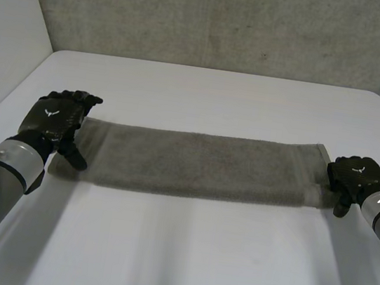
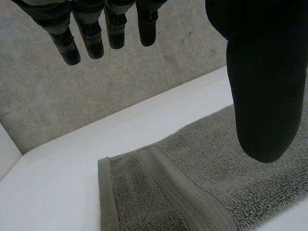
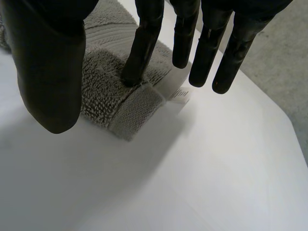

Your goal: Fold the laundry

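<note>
On the white table (image 1: 188, 256) the grey towel (image 1: 201, 164) lies as a long strip running left to right. It looks soft, limp and light, so I'd pinch its end corners. My left hand (image 1: 59, 118) is at the left end, fingers straight and clear of the thumb. My right hand (image 1: 353, 177), also unclenched, touches the right end by the label (image 3: 179, 94).

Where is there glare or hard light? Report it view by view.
Head view: soft, even light on the table, no glare; the towel looks matte. Left wrist view: the left hand is a dark mass above the towel. Right wrist view: the table is bright white past the towel's corner; the right hand reads dark.
</note>
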Action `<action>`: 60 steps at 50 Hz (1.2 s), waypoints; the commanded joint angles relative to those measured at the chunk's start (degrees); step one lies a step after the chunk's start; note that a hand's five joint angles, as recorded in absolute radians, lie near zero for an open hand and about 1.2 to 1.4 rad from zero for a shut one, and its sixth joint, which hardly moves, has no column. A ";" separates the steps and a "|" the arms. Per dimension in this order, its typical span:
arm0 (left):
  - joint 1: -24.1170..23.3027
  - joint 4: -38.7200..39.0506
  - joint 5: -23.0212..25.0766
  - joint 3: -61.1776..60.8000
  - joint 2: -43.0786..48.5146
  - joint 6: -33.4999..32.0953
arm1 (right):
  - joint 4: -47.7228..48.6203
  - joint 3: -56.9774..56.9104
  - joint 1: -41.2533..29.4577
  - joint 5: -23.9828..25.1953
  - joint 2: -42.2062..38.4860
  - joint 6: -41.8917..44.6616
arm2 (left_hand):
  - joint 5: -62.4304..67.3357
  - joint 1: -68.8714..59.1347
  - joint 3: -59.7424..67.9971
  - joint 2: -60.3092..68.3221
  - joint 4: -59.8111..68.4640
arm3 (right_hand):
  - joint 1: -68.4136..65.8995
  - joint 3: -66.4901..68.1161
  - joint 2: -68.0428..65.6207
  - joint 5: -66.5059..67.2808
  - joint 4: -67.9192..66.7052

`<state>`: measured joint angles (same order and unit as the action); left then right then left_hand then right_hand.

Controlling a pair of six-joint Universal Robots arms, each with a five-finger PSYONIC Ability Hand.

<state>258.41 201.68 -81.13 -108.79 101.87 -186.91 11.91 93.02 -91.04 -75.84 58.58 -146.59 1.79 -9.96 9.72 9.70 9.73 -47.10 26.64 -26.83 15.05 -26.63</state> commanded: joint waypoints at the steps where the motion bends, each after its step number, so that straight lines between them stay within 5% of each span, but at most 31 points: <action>1: -0.01 1.09 -0.08 -0.63 0.00 -0.03 | 2.59 0.41 -0.02 0.61 -0.66 0.25 | -1.58 -0.25 0.49 0.52 0.48 | 22.04 -1.59 1.78 0.00 1.58; 10: -0.10 2.67 0.00 -1.33 -0.18 -0.12 | 2.68 -0.91 -0.11 0.70 -3.82 0.69 | -1.41 -0.42 0.66 0.69 0.65 | 14.47 5.99 -5.79 7.57 -5.99; 12: -0.10 2.67 0.00 -1.33 -0.18 -0.12 | 2.68 -1.79 -0.11 -0.26 -4.44 1.39 | -1.41 -0.42 0.66 0.69 0.65 | -11.43 31.89 -31.69 33.48 -31.90; 13: -0.10 2.67 0.00 -1.42 -0.09 -0.12 | 2.68 -1.79 -0.11 -0.27 -4.44 1.40 | -1.41 -0.42 0.66 0.69 0.65 | -11.60 32.06 -31.86 33.64 -32.06; 14: -0.10 2.67 0.00 -1.42 -0.18 -0.12 | 2.68 -2.31 -0.02 -0.88 -4.35 1.57 | -1.41 -0.42 0.66 0.69 0.65 | -32.69 53.15 -52.95 54.74 -53.15; 22: -0.10 2.67 0.00 -1.60 -0.27 -0.12 | 2.59 -3.46 5.15 -9.31 1.17 2.27 | -1.41 -0.42 0.66 0.69 0.65 | -32.90 53.36 -53.17 54.95 -53.37; 33: -0.10 2.67 -0.08 -1.77 -1.06 -0.12 | -0.14 -8.55 10.18 -10.73 2.50 17.20 | -1.41 -0.42 0.66 0.69 0.65 | -32.90 53.36 -53.17 54.95 -53.37; 37: -0.19 2.67 -0.08 -1.77 -1.06 -0.12 | -0.23 -10.76 4.46 -11.52 4.00 16.43 | -1.41 -0.42 0.66 0.69 0.65 | -32.90 53.36 -53.17 54.95 -53.37; 43: -0.10 2.76 -0.08 -2.04 -1.15 -0.20 | 0.39 -15.59 -15.31 -12.22 5.76 13.61 | -1.41 -0.42 0.66 0.69 0.65 | -32.90 53.36 -53.17 54.95 -53.37; 50: -0.01 2.76 -0.08 -2.04 -1.06 -0.20 | 1.10 -23.66 -40.06 -12.14 -4.41 16.42 | -1.58 -0.25 0.49 0.52 0.48 | -32.90 53.36 -53.17 54.95 -53.37; 60: -0.01 3.55 -0.08 -2.21 -0.53 -0.38 | 1.01 -27.10 -49.68 -11.43 -15.34 19.94 | -1.58 -0.25 0.49 0.52 0.48 | -32.90 53.36 -53.17 54.95 -53.37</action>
<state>258.41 204.73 -81.21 -110.93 100.88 -187.15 12.78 66.83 -137.75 -87.65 47.71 -128.16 1.79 -9.96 9.72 9.70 9.72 -76.42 77.13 -74.53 65.02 -76.77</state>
